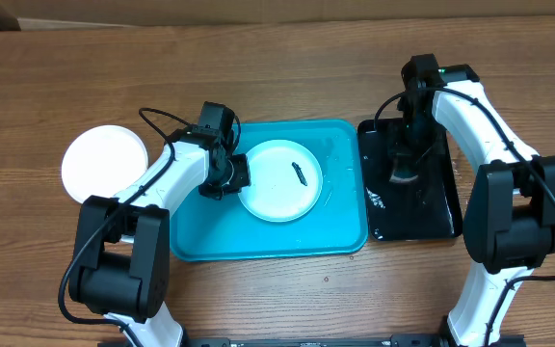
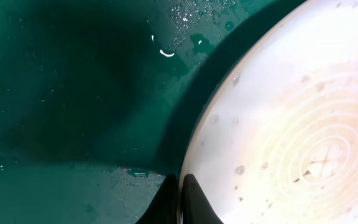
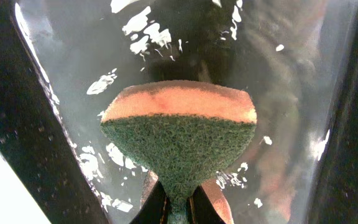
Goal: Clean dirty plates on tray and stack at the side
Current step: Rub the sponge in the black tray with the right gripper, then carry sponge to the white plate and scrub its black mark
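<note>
A pale round plate [image 1: 277,183] with a small dark smear [image 1: 298,173] lies on the turquoise tray [image 1: 268,241]. My left gripper [image 1: 236,176] is shut on that plate's left rim. In the left wrist view the two dark fingertips pinch the edge of the plate [image 2: 291,124], which carries drops and specks, over the wet tray floor [image 2: 73,93]. My right gripper [image 1: 405,172] hangs over the black tray [image 1: 432,207], shut on a sponge [image 3: 179,134] with a green scrub face and an orange back. A white plate [image 1: 104,162] rests on the table to the left of the tray.
The glossy black tray [image 3: 278,74] is wet and stands right beside the turquoise tray's right edge. Bare wooden table [image 1: 287,77] surrounds both trays. The arm bases stand at the near edge, left [image 1: 118,270] and right [image 1: 514,231].
</note>
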Robot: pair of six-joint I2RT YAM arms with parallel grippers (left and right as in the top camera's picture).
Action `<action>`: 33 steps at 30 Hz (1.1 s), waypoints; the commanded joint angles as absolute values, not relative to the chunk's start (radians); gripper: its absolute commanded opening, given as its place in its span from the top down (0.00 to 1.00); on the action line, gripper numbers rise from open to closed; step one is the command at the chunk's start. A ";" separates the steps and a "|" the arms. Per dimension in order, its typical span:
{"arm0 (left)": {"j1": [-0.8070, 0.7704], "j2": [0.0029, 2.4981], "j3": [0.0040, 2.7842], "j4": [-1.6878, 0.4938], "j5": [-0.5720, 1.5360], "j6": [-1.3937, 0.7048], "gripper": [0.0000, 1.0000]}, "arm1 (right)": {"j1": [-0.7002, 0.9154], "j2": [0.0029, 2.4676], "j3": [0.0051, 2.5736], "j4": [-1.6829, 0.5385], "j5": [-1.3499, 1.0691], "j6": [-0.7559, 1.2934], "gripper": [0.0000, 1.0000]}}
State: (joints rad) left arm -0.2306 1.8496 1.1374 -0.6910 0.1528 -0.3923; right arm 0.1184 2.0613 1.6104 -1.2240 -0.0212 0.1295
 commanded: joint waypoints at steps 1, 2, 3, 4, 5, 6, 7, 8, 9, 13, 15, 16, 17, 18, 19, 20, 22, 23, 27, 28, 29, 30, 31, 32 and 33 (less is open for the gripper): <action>-0.236 1.817 1.128 -0.694 0.139 -0.400 0.96 | 0.115 2.023 1.591 -1.199 -0.017 0.122 0.96; -0.236 1.817 1.128 -0.694 0.139 -0.400 0.96 | 0.115 2.023 1.581 -1.188 -0.017 0.122 0.96; -0.236 1.817 1.128 -0.694 0.139 -0.400 0.96 | 0.115 2.023 1.571 -1.177 -0.017 0.122 0.96; -0.236 1.817 1.128 -0.694 0.139 -0.400 0.96 | 0.115 2.023 1.562 -1.164 -0.017 0.121 0.96; -0.236 1.817 1.128 -0.694 0.139 -0.400 0.96 | 0.115 2.023 1.561 -1.161 -0.017 0.117 0.96; -0.236 1.817 1.128 -0.694 0.139 -0.400 0.96 | 0.115 2.022 1.562 -1.161 -0.018 0.103 0.96; -0.236 1.817 1.128 -0.694 0.139 -0.400 0.96 | 0.115 2.020 1.567 -1.166 -0.017 0.096 0.96; -0.236 1.817 1.128 -0.694 0.139 -0.400 0.96 | 0.115 2.018 1.581 -1.180 -0.017 0.096 0.96; -0.236 1.817 1.128 -0.694 0.139 -0.400 0.96 | 0.115 2.018 1.599 -1.200 -0.017 0.096 0.96; -0.236 1.817 1.128 -0.694 0.139 -0.400 0.96 | 0.115 2.017 1.707 -1.306 -0.021 0.096 0.96; -0.236 1.817 1.128 -0.694 0.139 -0.400 0.96 | 0.117 2.017 1.757 -1.352 -0.030 0.097 0.96; -0.236 1.817 1.128 -0.694 0.139 -0.400 0.96 | 0.118 2.017 1.778 -1.369 -0.038 0.098 0.96; -0.236 1.817 1.128 -0.694 0.139 -0.400 0.96 | 0.121 2.017 1.796 -1.380 -0.056 0.101 0.96; -0.236 1.817 1.128 -0.694 0.139 -0.400 0.96 | 0.124 2.017 1.808 -1.384 -0.080 0.100 0.96; -0.236 1.817 1.128 -0.693 0.139 -0.400 0.96 | 0.128 2.017 1.814 -1.384 -0.101 0.100 0.96; -0.236 1.817 1.128 -0.692 0.139 -0.400 0.96 | 0.134 2.017 1.815 -1.379 -0.141 0.100 0.96; -0.236 1.817 1.128 -0.690 0.139 -0.400 0.96 | 0.147 2.018 1.815 -1.369 -0.217 0.100 0.96; -0.236 1.817 1.128 -0.690 0.139 -0.400 0.96 | 0.159 2.018 1.813 -1.353 -0.283 0.100 0.96; -0.236 1.817 1.128 -0.691 0.139 -0.399 0.96 | 0.219 2.018 1.813 -1.295 -0.436 0.100 0.96; -0.236 1.817 1.128 -0.691 0.139 -0.399 0.96 | 0.244 2.018 1.813 -1.277 -0.448 0.100 0.96; -0.236 1.817 1.128 -0.691 0.139 -0.399 0.96 | 0.268 2.018 1.812 -1.263 -0.447 0.100 0.96; -0.236 1.817 1.128 -0.691 0.139 -0.399 0.96 | 0.294 2.018 1.812 -1.247 -0.447 0.100 0.96; -0.236 1.817 1.128 -0.691 0.139 -0.399 0.96 | 0.321 2.018 1.810 -1.230 -0.447 0.100 0.96; -0.236 1.817 1.128 -0.691 0.139 -0.399 0.96 | 0.353 2.018 1.805 -1.206 -0.447 0.101 0.96; -0.236 1.817 1.128 -0.691 0.138 -0.399 0.96 | 0.381 2.018 1.800 -1.186 -0.443 0.101 0.96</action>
